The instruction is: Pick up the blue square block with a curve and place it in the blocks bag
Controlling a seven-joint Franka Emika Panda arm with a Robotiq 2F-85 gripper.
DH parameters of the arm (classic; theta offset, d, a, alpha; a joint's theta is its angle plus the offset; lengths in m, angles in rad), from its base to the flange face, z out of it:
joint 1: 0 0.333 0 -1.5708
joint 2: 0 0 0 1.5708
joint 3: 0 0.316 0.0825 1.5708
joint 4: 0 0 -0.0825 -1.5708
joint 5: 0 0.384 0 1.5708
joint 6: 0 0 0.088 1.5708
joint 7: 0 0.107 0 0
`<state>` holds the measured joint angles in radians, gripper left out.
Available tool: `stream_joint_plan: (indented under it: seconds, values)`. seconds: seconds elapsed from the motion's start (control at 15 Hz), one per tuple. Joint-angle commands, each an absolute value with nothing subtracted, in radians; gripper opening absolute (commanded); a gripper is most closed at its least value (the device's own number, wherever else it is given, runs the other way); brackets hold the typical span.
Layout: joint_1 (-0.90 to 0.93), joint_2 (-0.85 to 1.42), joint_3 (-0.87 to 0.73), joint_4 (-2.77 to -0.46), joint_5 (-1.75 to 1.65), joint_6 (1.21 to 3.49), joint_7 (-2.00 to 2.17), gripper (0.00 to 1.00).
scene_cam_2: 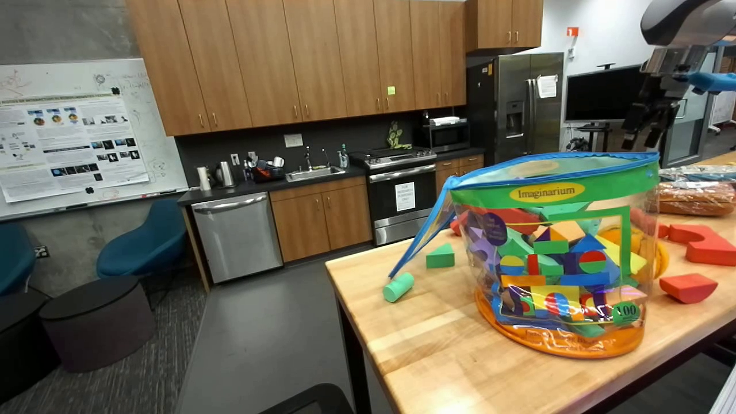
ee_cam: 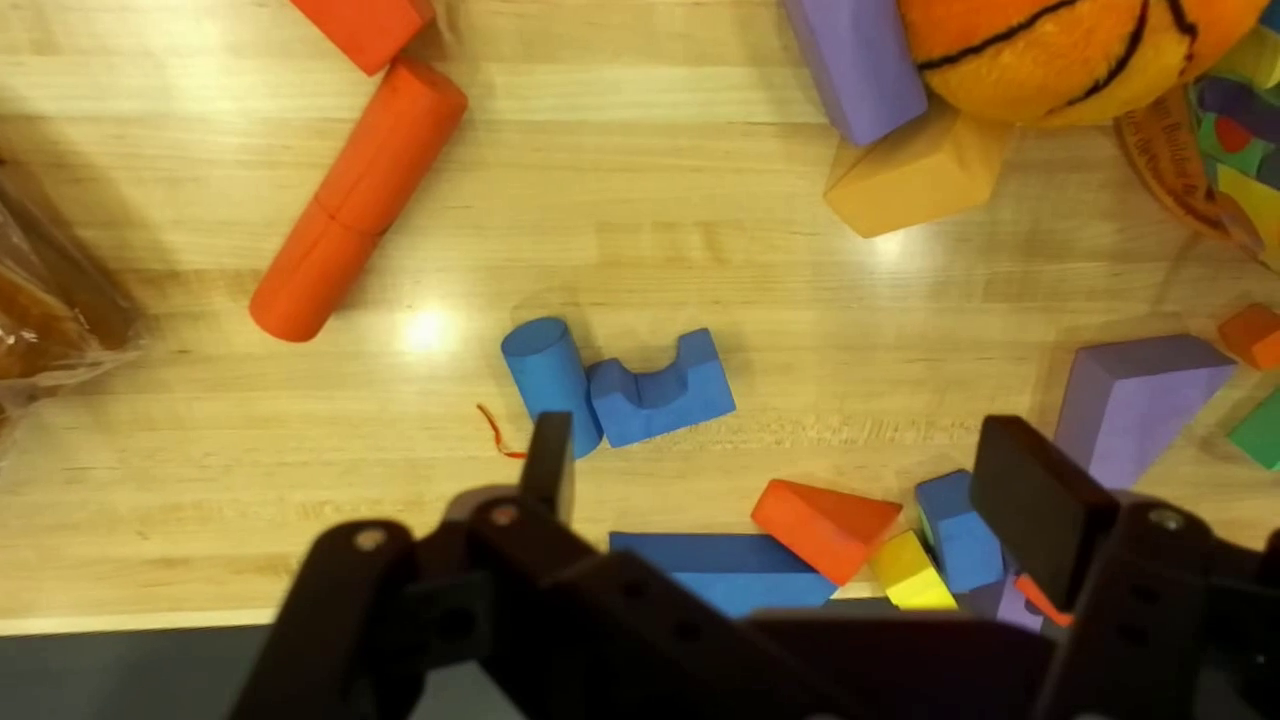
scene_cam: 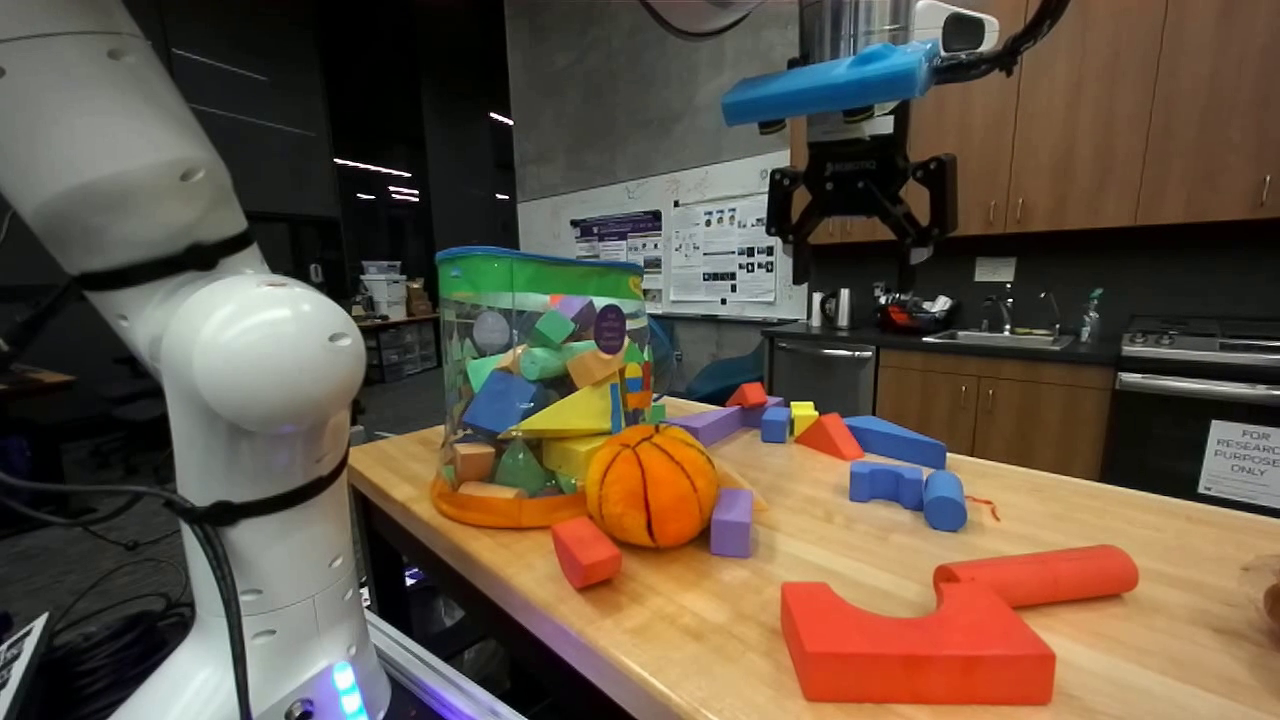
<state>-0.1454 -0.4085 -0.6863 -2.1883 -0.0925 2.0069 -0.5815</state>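
The blue square block with a curve lies on the wooden table. In the wrist view it has its curved cut toward the top of the picture and touches a blue cylinder. My gripper is open and empty, high above the table. In the wrist view the block is above and left of the middle between the fingertips. The blocks bag is clear with green trim and stands at the table's edge. Its top is unzipped in an exterior view, and multicoloured blocks fill it.
An orange ball stands against the bag's side and a purple block against the ball. Red blocks, a long blue wedge, a red triangle and a yellow block lie about. A plastic-wrapped item sits at the wrist view's left.
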Motion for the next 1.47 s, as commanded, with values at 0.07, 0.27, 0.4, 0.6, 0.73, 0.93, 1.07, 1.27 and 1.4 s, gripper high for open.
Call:
stream_joint_plan:
  seconds: [0.07,0.27,0.4,0.6,0.73,0.93,1.07,1.27,1.4]
  values:
    - [-0.193,-0.360,-0.639,-2.188,-0.083,2.013,-0.567,1.00]
    - [-0.199,-0.281,-0.631,-2.177,-0.074,2.046,-0.528,1.00]
    - [-0.200,-0.220,-0.633,-2.174,-0.049,2.086,-0.500,1.00]
    - [-0.210,-0.121,-0.628,-2.163,0.008,2.151,-0.468,1.00]
    - [-0.223,-0.055,-0.615,-2.152,0.062,2.205,-0.439,1.00]
    - [-0.264,0.027,-0.579,-2.126,0.133,2.232,-0.358,1.00]
    - [-0.297,0.056,-0.551,-2.110,0.175,2.202,-0.299,1.00]
    - [-0.342,0.077,-0.508,-2.103,0.232,2.143,-0.199,1.00]
    - [-0.359,0.073,-0.481,-2.115,0.268,2.147,-0.108,1.00]
